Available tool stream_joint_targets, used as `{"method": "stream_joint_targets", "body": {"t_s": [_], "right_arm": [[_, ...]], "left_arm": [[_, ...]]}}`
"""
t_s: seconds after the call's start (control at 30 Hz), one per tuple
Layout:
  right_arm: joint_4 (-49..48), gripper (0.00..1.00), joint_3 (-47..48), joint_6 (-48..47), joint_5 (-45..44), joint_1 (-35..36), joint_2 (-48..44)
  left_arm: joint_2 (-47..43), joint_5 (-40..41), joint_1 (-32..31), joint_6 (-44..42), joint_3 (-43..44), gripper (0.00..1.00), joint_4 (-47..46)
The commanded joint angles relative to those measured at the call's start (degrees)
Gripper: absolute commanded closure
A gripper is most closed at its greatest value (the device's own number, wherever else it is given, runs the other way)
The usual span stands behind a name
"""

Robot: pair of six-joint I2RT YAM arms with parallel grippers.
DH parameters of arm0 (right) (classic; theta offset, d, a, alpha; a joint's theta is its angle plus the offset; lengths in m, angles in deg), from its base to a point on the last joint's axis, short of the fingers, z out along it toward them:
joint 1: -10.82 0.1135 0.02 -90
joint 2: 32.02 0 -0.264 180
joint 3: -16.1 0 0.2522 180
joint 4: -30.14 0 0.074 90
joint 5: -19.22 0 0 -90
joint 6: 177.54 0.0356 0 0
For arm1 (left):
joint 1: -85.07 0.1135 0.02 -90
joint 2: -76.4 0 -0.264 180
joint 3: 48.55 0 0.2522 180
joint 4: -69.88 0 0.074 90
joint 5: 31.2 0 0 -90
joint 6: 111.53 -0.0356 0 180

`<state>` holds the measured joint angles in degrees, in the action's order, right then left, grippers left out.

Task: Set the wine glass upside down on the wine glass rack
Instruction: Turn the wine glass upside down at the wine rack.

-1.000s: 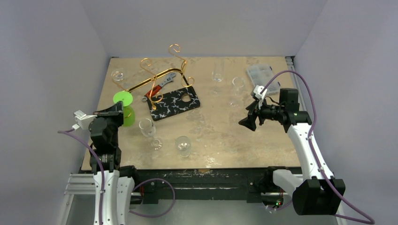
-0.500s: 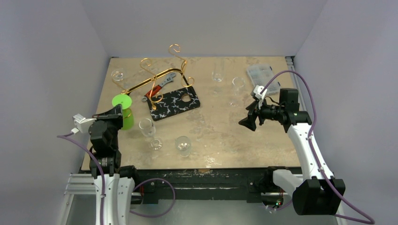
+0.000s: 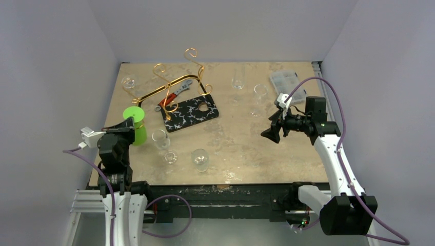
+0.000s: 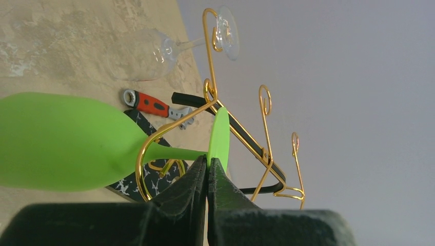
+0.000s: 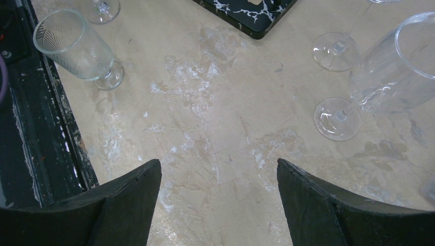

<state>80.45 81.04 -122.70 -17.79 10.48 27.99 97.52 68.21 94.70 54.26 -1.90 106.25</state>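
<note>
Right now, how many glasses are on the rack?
2: a clear glass on the rack's far arm; the green glass in its nearest loop, left gripper shut on its foot.

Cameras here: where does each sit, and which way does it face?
Top external: above and behind, looking down on the beige table; both arms show.
Left wrist: looks along shut left fingers at the green plastic wine glass in the gold wire rack.
Right wrist: looks down past open right fingers at clear glasses.
Top and left wrist share glass and rack.
</note>
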Motion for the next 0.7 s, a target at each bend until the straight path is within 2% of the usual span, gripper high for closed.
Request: {"method": "stream_joint_targets", "body": {"t_s": [0.0, 0.67], "right_arm": [[0.37, 0.2, 1.08, -0.8, -0.09, -0.15, -0.51], [0.52, 0.2, 1.16, -0.79, 0.02, -0.1, -0.67]], "left_arm": [[-0.72, -0.31, 0.43, -1.07, 0.89, 1.0, 0.78], [-1.56, 0.29, 0.35, -1.99, 4.78, 1.0, 7.7]]}}
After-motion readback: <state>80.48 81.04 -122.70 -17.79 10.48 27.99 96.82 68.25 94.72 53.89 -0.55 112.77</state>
